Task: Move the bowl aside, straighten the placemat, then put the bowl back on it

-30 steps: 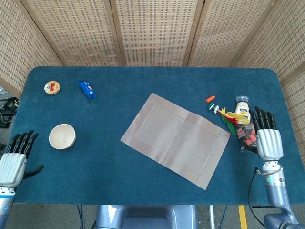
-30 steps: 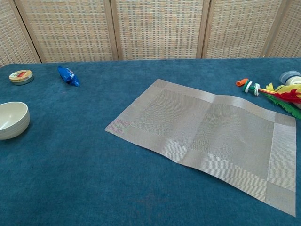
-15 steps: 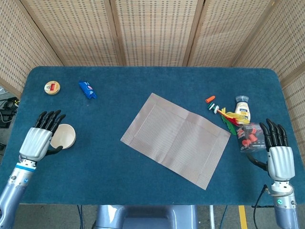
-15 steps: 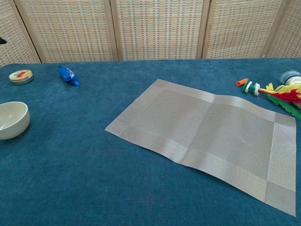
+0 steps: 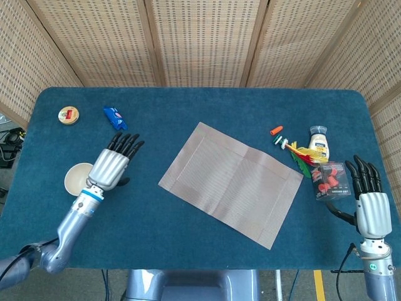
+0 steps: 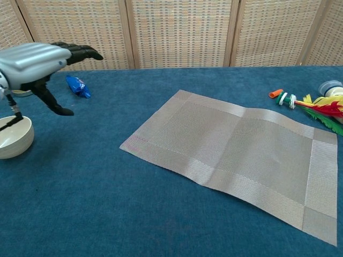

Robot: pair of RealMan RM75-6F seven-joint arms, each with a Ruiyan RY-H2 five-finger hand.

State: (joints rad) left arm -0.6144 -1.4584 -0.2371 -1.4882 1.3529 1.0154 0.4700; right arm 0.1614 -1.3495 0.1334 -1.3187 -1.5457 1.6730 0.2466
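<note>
At 9 o'clock on the table, your left hand (image 5: 113,164) hovers flat, fingers apart and empty, hiding part of the bowl (image 5: 74,179). Askew, the placemat (image 5: 230,181) lies mid-table. Your right hand (image 5: 369,204), open and empty, shows only at 4 o'clock.

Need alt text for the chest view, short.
A skewed woven placemat lies on a blue table; the left hand hovers open above a cream bowl at the left edge. A blue packet sits behind and a feathered toy far right.
</note>
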